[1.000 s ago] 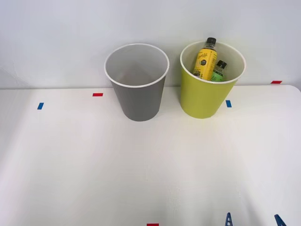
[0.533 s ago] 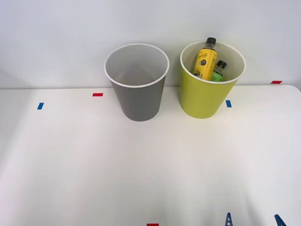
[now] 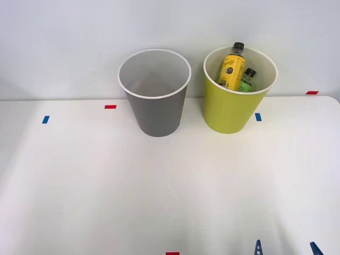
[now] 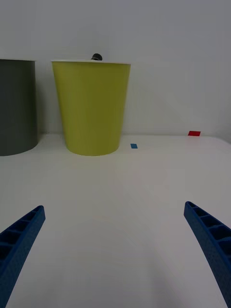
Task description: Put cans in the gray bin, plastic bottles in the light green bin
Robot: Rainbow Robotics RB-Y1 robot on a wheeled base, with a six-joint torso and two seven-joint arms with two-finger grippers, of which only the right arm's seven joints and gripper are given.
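While the right gripper (image 3: 287,248) sits at the near edge of the white table (image 3: 159,186), its blue fingers (image 4: 19,240) are spread wide with nothing between them; farther back, small red and blue tape marks (image 3: 110,107) dot the tabletop; at the far side the gray bin (image 3: 155,101) and the light green bin (image 3: 234,101) stand upright, side by side, apart; both plastic bottles (image 3: 231,69) lean inside the light green bin, black caps up, yellow-label one above the rim.

matt gray bin (image 3: 156,109), ribbed claw (image 4: 115,250)
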